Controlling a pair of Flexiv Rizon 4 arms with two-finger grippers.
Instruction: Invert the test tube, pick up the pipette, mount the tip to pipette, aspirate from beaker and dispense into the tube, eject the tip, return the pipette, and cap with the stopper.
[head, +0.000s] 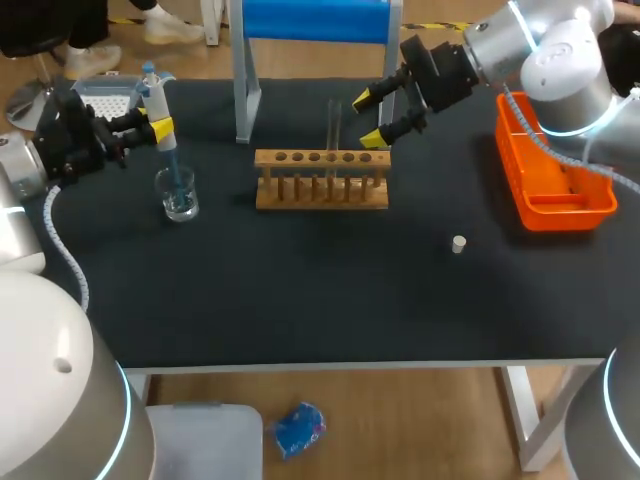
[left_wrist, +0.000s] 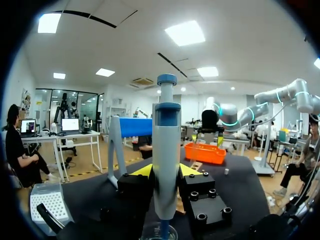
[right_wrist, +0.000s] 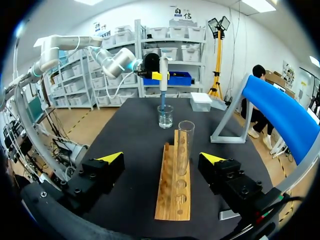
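Observation:
A clear test tube (head: 333, 125) stands upright, mouth up, in the wooden rack (head: 320, 181). My right gripper (head: 367, 117) is open at the tube's height, fingers wide. In the right wrist view the test tube (right_wrist: 185, 144) stands in the rack (right_wrist: 174, 186) between the fingers of the right gripper (right_wrist: 161, 158), touching neither. My left gripper (head: 150, 127) is shut on the blue-grey pipette (head: 157, 105), whose tip dips into the glass beaker (head: 179, 196). The left wrist view shows the pipette (left_wrist: 166, 160) clamped upright over the beaker (left_wrist: 160, 233). A small white stopper (head: 458, 243) lies on the mat.
An orange bin (head: 552, 175) sits at the right edge of the table. A white tip box (head: 105, 94) is at the back left, behind my left arm. A blue-topped metal stand (head: 243, 85) rises behind the rack.

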